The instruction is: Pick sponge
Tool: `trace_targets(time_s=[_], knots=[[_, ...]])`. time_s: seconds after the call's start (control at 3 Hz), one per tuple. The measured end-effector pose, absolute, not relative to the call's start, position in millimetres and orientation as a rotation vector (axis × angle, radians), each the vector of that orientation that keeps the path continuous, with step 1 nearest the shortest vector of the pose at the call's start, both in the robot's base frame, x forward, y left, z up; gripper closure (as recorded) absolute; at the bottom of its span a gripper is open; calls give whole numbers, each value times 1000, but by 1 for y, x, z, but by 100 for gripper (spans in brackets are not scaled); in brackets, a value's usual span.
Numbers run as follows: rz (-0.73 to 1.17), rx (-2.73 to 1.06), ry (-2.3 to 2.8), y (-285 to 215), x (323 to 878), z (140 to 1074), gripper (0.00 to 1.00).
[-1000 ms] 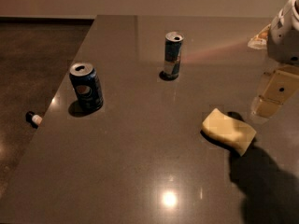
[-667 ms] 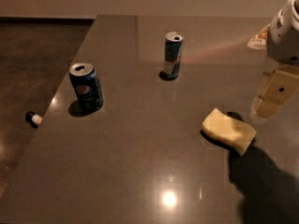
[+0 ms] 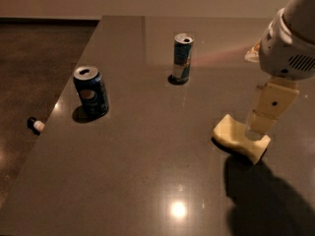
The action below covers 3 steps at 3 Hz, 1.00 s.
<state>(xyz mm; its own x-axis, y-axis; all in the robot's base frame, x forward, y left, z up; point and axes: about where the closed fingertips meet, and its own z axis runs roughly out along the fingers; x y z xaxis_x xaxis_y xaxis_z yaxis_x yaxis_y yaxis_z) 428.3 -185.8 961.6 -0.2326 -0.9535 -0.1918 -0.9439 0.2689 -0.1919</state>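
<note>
The sponge (image 3: 230, 132) lies flat on the right part of the table (image 3: 147, 161), well apart from the left edge and nearer to the near edge than to the far one. It is a pale yellow foam block with rounded edges, so I judge it to be very light and soft. It will give way under pressure but not break, and its surface is probably not slippery. The best place to take it seems to be across its shorter width, near the middle, with a squeeze firm enough that the foam does not slip out, because a hold at one end can let the block bend and hang. The tool (image 3: 257, 132) is directly over the right half of the sponge, and its tip is well above the top face. It is fully open, not clamped on the foam. Compared with the earlier frame, the tool has moved slightly toward the left edge: there it stood beside the far right end of the sponge, apart from it, and now it covers a part of it. The sponge itself keeps the same place and the same angle. The blue Pepsi can (image 3: 91, 92) near the left edge and the slim can (image 3: 182, 58) toward the far edge also have not moved.
</note>
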Motion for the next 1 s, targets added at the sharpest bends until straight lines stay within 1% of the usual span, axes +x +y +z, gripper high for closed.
trace_targets(time_s=[0.33, 1.0], knots=[[-9, -1725, 2333, -173, 413, 937, 0], [52, -1666, 2451, -180, 407, 878, 0]])
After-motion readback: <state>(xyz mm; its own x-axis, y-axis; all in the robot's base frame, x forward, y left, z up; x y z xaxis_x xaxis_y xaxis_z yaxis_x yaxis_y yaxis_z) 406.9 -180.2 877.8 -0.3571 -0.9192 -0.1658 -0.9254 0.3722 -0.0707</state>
